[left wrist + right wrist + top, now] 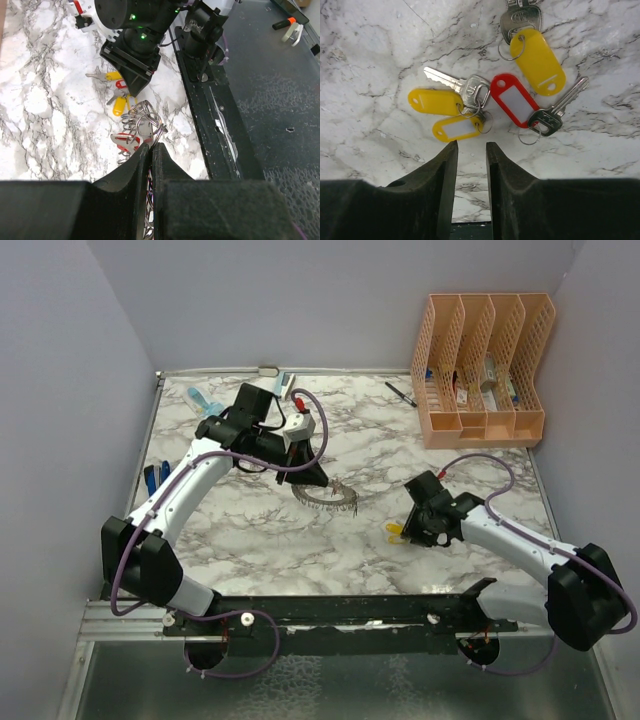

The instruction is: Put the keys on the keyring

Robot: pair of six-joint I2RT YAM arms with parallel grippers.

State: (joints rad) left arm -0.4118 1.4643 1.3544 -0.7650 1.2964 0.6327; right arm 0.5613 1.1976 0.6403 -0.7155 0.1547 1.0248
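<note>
The grey coiled keyring (331, 499) is held up above mid-table, and my left gripper (321, 480) is shut on its rim. In the left wrist view the ring (145, 119) sticks out past the closed fingertips, with a red-tagged key (125, 140) hanging on it. The loose keys (396, 531) lie right of centre. In the right wrist view they show as yellow tags (435, 101) (457, 128) (538, 61) and a red tag (515, 103) with silver keys. My right gripper (471, 146) is open and empty, just short of the nearest yellow tag.
An orange slotted file organizer (482, 368) stands at the back right, with a black pen (401, 394) to its left. Blue items lie at the left edge (155, 478) and at the back left (205, 400). A black rail (350, 610) runs along the near edge.
</note>
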